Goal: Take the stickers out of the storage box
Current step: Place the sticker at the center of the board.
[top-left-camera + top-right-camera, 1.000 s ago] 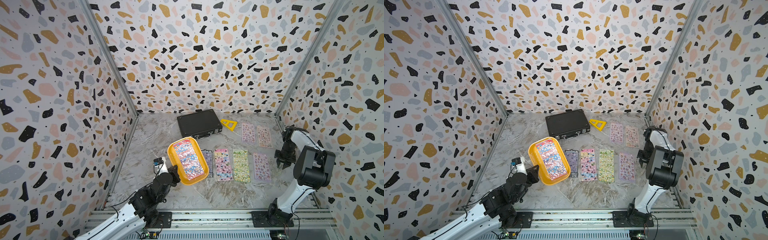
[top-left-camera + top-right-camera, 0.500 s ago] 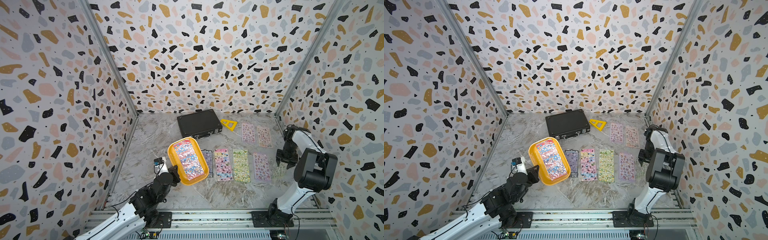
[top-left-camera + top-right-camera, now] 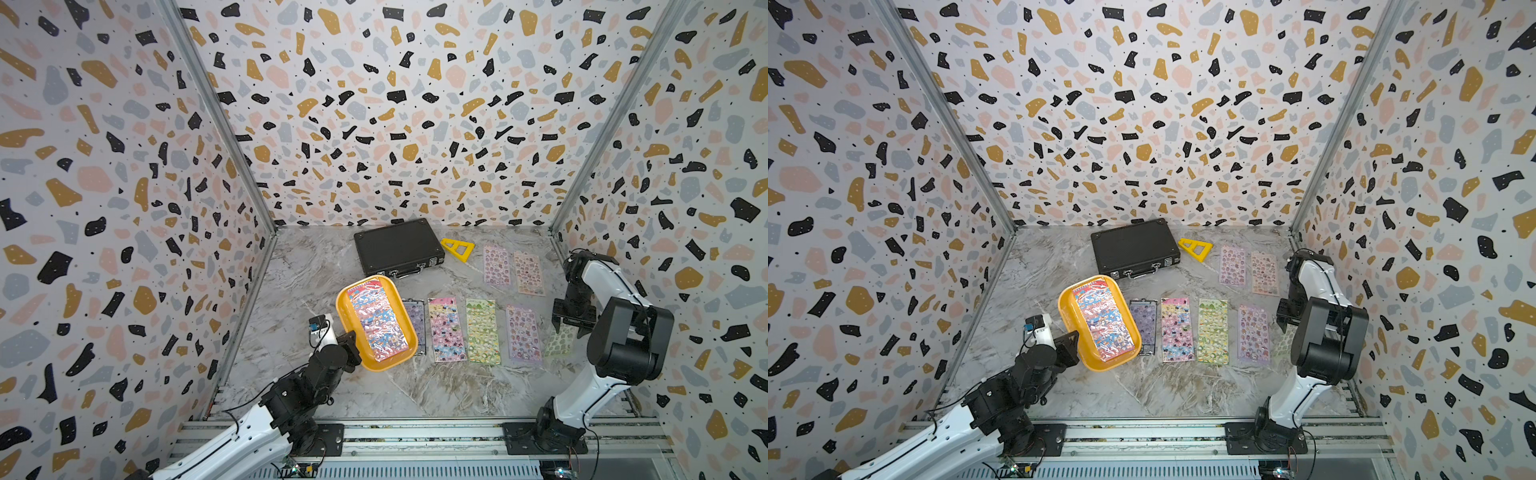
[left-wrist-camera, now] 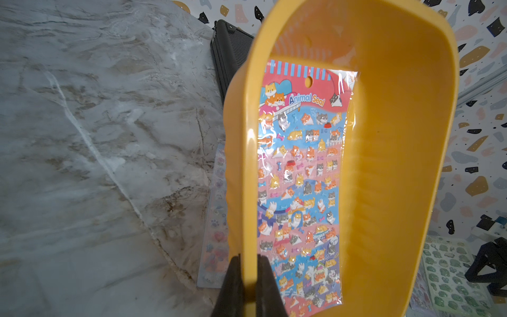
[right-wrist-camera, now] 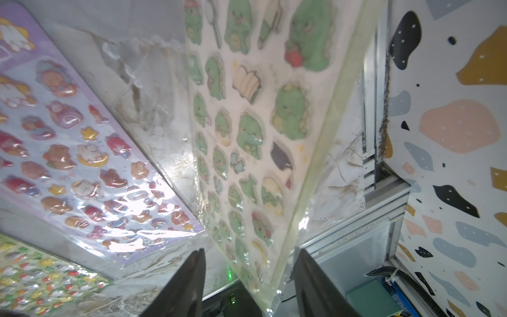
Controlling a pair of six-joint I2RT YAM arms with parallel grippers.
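Observation:
The yellow storage box [image 3: 345, 307] [image 3: 1065, 307] is tipped up on the marble floor. My left gripper [image 3: 351, 338] [image 4: 248, 274] is shut on its near rim. One red and blue sheet of stickers [image 3: 376, 318] [image 4: 299, 178] lies inside it. Several sheets lie in a row beside the box, among them a pink one [image 3: 445, 328] and a purple one [image 3: 523, 332]. My right gripper [image 3: 569, 328] [image 5: 249, 263] stands open over a green dinosaur sheet [image 3: 559, 343] [image 5: 247, 123]. That sheet's end hangs loose between the spread fingers.
A black briefcase [image 3: 399, 247] lies at the back with a yellow triangle ruler [image 3: 457, 248] beside it. Two more sheets [image 3: 496, 266] [image 3: 528, 273] lie at the back right. The right wall and the front metal rail [image 5: 356, 233] are close to the right arm.
My right gripper's jaws have spread apart, but the green sheet still hangs between them. The left gripper and the box have not moved.

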